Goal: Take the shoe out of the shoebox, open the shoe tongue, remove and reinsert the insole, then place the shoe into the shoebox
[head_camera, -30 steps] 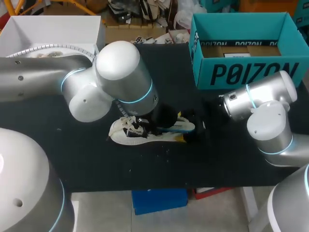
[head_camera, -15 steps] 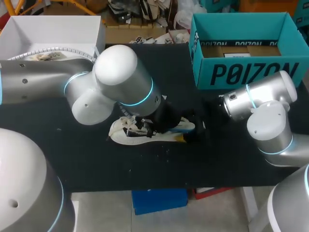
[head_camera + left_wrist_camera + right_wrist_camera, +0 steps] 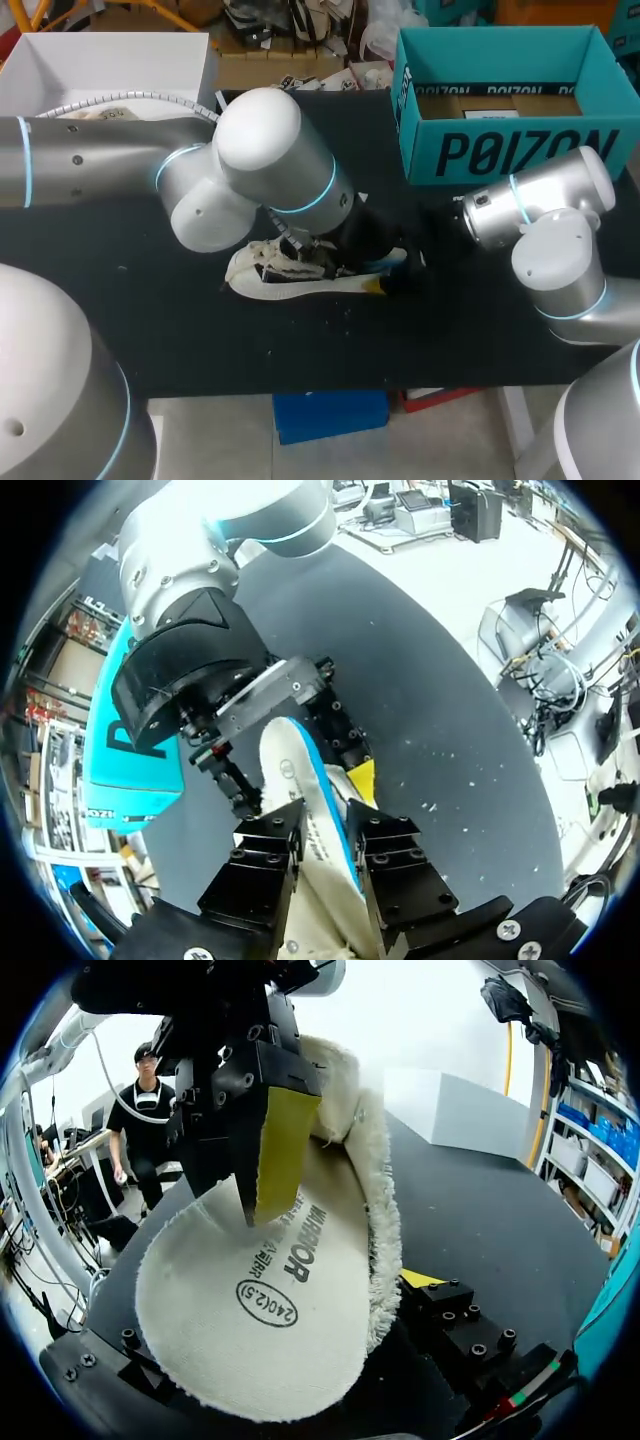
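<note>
A white shoe [image 3: 262,280] lies on its side in the middle of the black table [image 3: 150,320]. My left gripper [image 3: 327,832] is shut on the white insole [image 3: 298,780], which runs up between its black fingers out of the shoe. In the right wrist view one yellow finger pad [image 3: 280,1150] of that gripper presses on the insole [image 3: 250,1310], inside the fleecy collar [image 3: 385,1210]. My right gripper [image 3: 397,274] is shut on the shoe's heel end, with the shoe filling the gap between its fingers. The teal shoebox [image 3: 510,150] stands open at the back right.
A white box [image 3: 100,55] sits at the back left corner. My left arm's big elbow [image 3: 270,150] hangs over the table's middle and hides part of the shoe. My right arm [image 3: 545,230] lies in front of the teal box.
My left arm has swung a little to the right over the shoe, and its wrist has moved toward the heel. The shoe and my right arm have stayed in place.
</note>
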You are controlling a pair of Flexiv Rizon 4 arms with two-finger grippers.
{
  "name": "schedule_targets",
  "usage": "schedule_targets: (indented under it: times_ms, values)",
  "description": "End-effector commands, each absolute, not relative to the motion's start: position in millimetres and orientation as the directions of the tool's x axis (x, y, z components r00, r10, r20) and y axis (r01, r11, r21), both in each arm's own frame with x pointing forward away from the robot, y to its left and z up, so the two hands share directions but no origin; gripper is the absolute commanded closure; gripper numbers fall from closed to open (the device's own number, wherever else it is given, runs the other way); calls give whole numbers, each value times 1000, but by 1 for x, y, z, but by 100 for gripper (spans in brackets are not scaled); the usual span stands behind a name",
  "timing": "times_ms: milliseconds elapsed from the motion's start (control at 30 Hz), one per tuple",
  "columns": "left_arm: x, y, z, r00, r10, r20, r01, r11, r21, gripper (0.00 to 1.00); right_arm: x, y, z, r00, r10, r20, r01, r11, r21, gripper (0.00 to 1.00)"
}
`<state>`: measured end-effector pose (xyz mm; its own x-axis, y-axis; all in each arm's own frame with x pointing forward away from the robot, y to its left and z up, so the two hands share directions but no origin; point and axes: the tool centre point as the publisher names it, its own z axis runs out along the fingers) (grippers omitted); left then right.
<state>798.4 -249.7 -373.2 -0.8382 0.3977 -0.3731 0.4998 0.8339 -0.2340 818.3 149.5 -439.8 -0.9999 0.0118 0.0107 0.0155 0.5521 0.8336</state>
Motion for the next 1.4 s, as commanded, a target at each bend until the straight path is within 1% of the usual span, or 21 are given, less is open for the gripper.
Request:
schedule_targets:
  times_ms: [33,167,367,533,567,633,667,933,1067,1133,1333,1400]
  values:
    - [802,-257,-375,-836,403,-372,506,829,-238,75,820,151,-445,-1000,14,12,18,554,833,100]
    - [802,-259,-376,-840,395,-372,497,835,-235,76,820,151,-445,-1000,14,12,18,554,833,100]
    - [805,-255,-380,-857,361,-368,461,856,-234,75,820,151,-445,-1000,14,12,18,554,833,100]
    - [809,-253,-384,-868,336,-365,432,874,-223,70,820,151,-445,-1000,14,12,18,554,833,100]
    - [810,-253,-385,-870,334,-362,429,875,-224,75,820,151,-445,-1000,14,12,18,554,833,100]
    - [811,-252,-386,-873,329,-359,424,877,-225,96,820,151,-445,-1000,14,12,18,554,833,100]
    - [812,-252,-386,-874,328,-358,422,878,-227,100,820,151,-445,-1000,14,12,18,554,833,100]
    - [789,-235,-362,-856,356,-375,465,848,-256,100,820,151,-445,-1000,14,12,18,554,833,100]
    - [765,-223,-338,-831,383,-404,515,805,-295,100,820,151,-445,-1000,14,12,18,554,833,100]
    - [753,-220,-324,-827,387,-408,531,777,-338,100,820,151,-445,-1000,14,12,18,554,833,100]
    - [735,-225,-275,-861,341,-378,506,660,-555,100,820,151,-445,-1000,14,12,18,554,833,100]
    - [733,-231,-258,-869,332,-368,496,596,-632,100,820,151,-445,-1000,14,12,18,554,833,100]
